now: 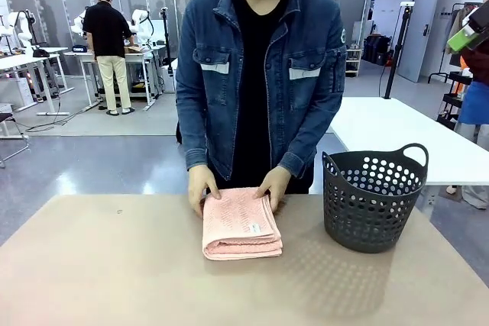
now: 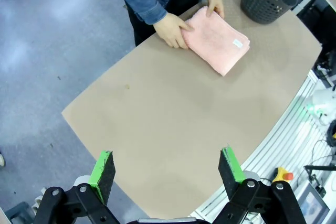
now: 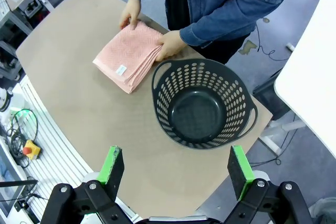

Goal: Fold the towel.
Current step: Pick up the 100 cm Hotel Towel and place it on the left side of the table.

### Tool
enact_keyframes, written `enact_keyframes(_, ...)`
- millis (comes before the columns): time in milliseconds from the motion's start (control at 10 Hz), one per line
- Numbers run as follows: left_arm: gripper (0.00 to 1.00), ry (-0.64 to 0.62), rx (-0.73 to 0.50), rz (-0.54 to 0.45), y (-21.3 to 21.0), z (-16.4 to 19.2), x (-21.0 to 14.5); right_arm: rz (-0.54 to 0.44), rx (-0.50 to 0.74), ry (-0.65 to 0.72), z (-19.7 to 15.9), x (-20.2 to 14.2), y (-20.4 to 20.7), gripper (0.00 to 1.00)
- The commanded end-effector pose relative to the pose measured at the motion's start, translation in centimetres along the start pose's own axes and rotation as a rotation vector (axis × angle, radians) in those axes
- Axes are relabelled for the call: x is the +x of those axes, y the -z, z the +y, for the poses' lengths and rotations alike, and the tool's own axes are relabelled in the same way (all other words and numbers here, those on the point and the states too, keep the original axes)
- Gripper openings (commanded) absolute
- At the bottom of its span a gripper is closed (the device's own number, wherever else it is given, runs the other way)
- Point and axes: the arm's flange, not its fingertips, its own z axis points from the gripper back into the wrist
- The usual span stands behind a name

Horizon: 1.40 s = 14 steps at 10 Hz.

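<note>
A person in a denim jacket stands at the far edge of the beige table, both hands down on the towel. The salmon-pink towel lies folded into a thick, neat rectangle near the middle of that far edge, its layered folds stacked along the side facing the robot and its small white tag showing on top near the corner closest to the basket. One of the person's hands presses on the towel's far corner toward the table's left end, and the other hand rests on the far corner on the basket side. The dark grey plastic laundry basket, perforated and with two loop handles, stands upright on the table just beside the towel toward the right end, apart from the cloth; from the right wrist view its inside is bare. The left gripper hangs high above the near part of the table, its green-padded fingers spread wide with nothing between them. The right gripper hangs likewise above the near edge, over the basket side, jaws wide apart and holding nothing. Both grippers are well apart from the towel.
</note>
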Motion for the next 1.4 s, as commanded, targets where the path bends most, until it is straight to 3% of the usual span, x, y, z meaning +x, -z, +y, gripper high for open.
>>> enact_keyframes(0,1.00,0.014,-0.005,0.006,-0.28,-0.19,-0.10,0.010,0.002,-0.005,0.24,0.10,-0.20,1.00)
enact_keyframes(1300,1.00,0.014,-0.005,0.006,-0.28,-0.19,-0.10,0.010,0.002,-0.005,0.24,0.10,-0.20,1.00)
